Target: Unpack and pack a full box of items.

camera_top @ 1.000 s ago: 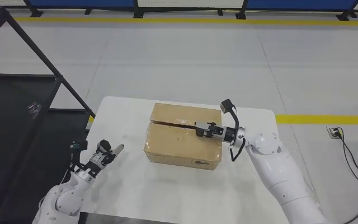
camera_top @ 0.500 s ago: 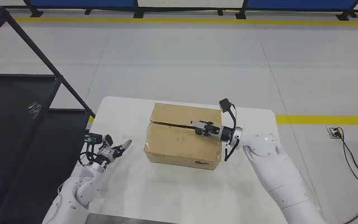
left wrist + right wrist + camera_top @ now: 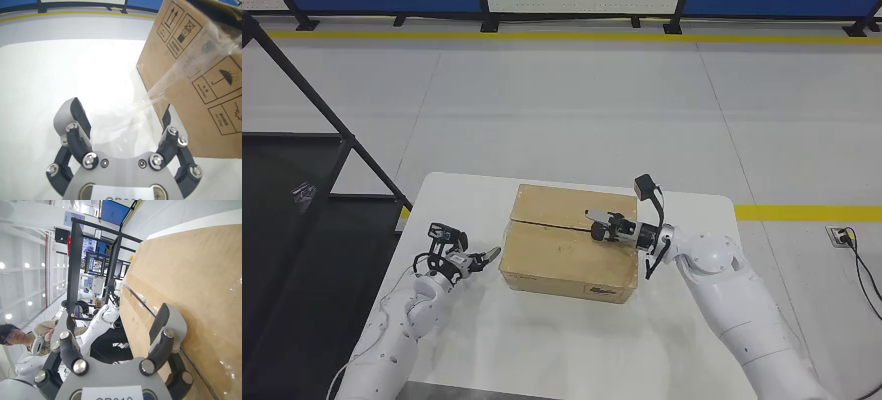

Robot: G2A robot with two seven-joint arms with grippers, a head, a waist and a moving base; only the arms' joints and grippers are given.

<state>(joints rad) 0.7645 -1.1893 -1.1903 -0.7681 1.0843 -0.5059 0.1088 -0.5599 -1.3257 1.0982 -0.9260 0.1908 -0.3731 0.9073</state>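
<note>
Closed cardboard box (image 3: 562,262) sits on a white table (image 3: 542,345) between the robot's two arms. Its top flaps are folded shut and meet along a seam (image 3: 139,298) that shines with clear tape.

The right gripper (image 3: 115,317) hovers over the top of the box at the seam, toward the end nearer the right arm. Its claw is spread wide and holds nothing. One finger (image 3: 166,321) lies right at the cardboard beside the seam, though whether it touches cannot be told. The other finger is held away from the box top.

The left gripper (image 3: 121,106) is low at the opposite end of the box, just beside the end wall that carries printed handling symbols (image 3: 221,77). This claw too is spread, with nothing pinched. A loose strip of clear tape (image 3: 181,75) peels off that end wall, wrinkled and twisted, and trails down into the gap between the spread fingers. The finger nearer the box stands just beside the box's lower corner. Whether the strip touches either finger cannot be made out.

A black metal frame (image 3: 342,150) stands off the box's left-arm end, beyond the table's edge.
</note>
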